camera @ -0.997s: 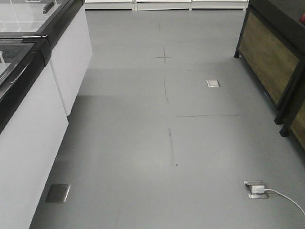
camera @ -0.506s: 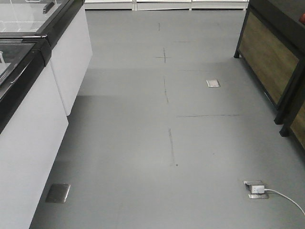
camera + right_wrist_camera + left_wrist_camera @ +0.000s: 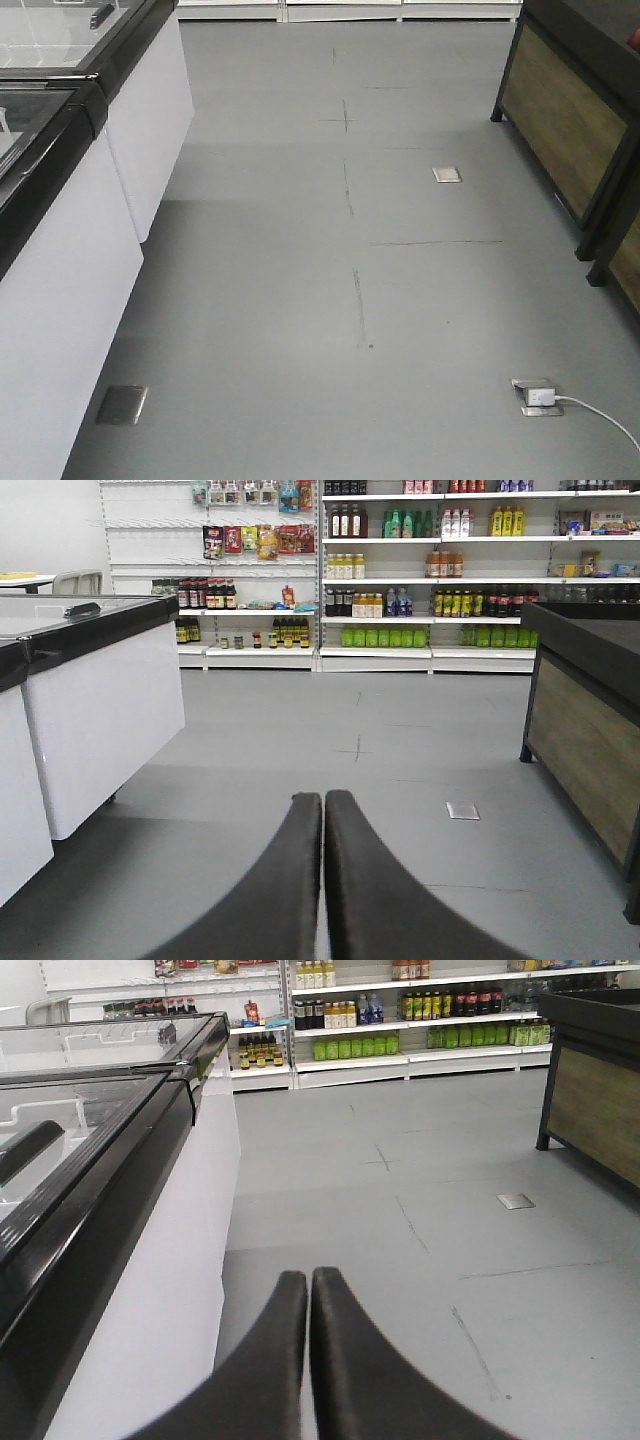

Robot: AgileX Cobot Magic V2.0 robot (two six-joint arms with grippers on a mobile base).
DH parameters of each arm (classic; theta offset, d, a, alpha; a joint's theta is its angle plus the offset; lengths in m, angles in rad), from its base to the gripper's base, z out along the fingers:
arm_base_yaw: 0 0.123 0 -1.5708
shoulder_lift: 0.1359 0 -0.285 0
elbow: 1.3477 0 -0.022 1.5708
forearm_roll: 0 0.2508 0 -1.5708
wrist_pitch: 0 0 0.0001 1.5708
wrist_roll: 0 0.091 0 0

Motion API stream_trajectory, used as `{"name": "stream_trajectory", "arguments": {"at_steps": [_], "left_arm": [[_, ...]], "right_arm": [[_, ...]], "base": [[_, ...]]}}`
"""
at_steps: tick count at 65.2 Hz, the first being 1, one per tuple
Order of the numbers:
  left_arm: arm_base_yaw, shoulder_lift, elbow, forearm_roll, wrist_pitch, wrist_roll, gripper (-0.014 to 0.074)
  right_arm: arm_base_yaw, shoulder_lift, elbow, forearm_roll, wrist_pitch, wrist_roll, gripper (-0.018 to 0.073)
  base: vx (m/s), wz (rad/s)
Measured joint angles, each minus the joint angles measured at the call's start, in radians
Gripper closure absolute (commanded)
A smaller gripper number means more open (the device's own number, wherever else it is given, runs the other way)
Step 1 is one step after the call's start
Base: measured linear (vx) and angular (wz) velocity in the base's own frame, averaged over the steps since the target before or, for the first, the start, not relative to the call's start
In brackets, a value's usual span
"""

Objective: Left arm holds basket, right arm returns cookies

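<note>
The basket and the cookies are out of view in every frame. In the left wrist view my left gripper (image 3: 308,1276) points forward over the grey floor beside a white freezer, its two black fingers pressed together with nothing between them. In the right wrist view my right gripper (image 3: 323,799) is likewise shut and empty, aimed down the aisle toward the far shelves. Neither arm shows in the front-facing view.
White chest freezers with black rims (image 3: 60,230) (image 3: 110,1210) (image 3: 100,695) line the left side. A dark wood-panelled stand (image 3: 580,130) (image 3: 590,730) stands on the right. Stocked drink shelves (image 3: 430,580) (image 3: 400,1020) close the aisle's far end. A floor socket with a white plug and cable (image 3: 540,397) lies near right.
</note>
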Motion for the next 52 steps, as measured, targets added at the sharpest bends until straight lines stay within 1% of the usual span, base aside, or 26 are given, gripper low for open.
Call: {"name": "stream_trajectory", "arguments": {"at_steps": [8, 16, 28, 34, 38, 45, 52], "left_arm": [[0.000, 0.000, 0.000, 0.000, -0.003, 0.000, 0.0603], [0.000, 0.000, 0.000, 0.000, -0.051, 0.000, 0.0603], [0.000, 0.000, 0.000, 0.000, -0.205, -0.002, 0.0603], [0.000, 0.000, -0.001, 0.000, -0.260, -0.030, 0.0603], [0.000, 0.000, -0.015, 0.000, -0.258, -0.048, 0.0603], [0.000, 0.008, -0.078, 0.000, -0.238, -0.057, 0.0603], [0.000, 0.079, -0.169, 0.000, -0.205, -0.065, 0.0603]], "right_arm": [[0.000, 0.000, 0.000, 0.000, 0.000, 0.000, 0.0568], [0.000, 0.000, 0.000, 0.000, 0.000, 0.000, 0.0568], [0.000, 0.000, 0.000, 0.000, 0.000, 0.000, 0.0568], [0.000, 0.000, 0.000, 0.000, 0.000, 0.000, 0.0568], [0.000, 0.000, 0.000, 0.000, 0.000, 0.000, 0.0568], [0.000, 0.000, 0.000, 0.000, 0.000, 0.000, 0.0568], [0.000, 0.000, 0.000, 0.000, 0.000, 0.000, 0.0568]], "base": [[0.00, 0.00], [0.00, 0.00], [0.00, 0.00], [0.00, 0.00], [0.00, 0.00], [0.00, 0.00], [0.00, 0.00]]}}
